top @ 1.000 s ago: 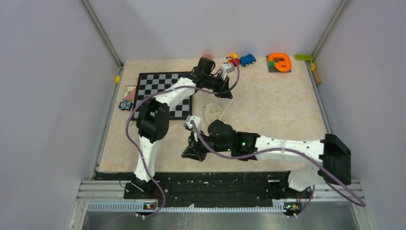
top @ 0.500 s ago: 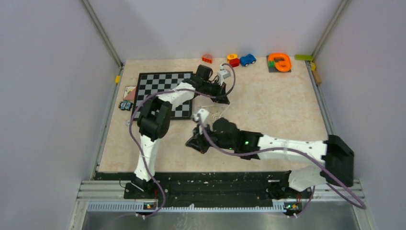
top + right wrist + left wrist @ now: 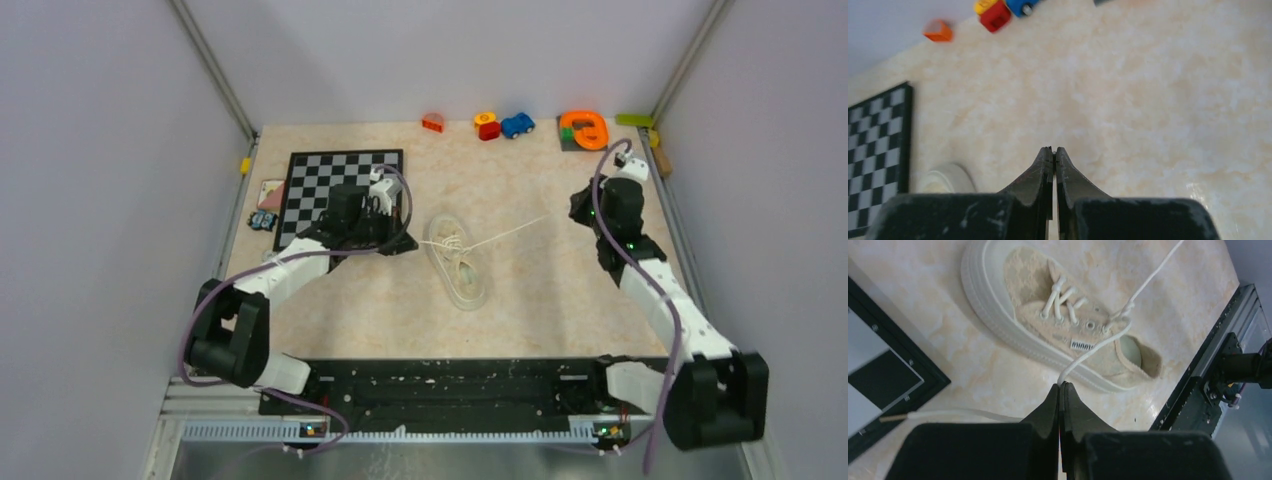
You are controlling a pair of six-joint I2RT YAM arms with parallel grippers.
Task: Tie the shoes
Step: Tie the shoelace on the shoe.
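in left end effector [image 3: 1060,388]: lace [image 3: 1086,355]

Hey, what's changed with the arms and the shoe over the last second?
Both arms uncrossed from over the sneaker: the left claw drew back left to the chessboard, shut on a lace; the right claw, shut, swung out right, the other lace stretched toward it. Chessboard and toys stayed put.
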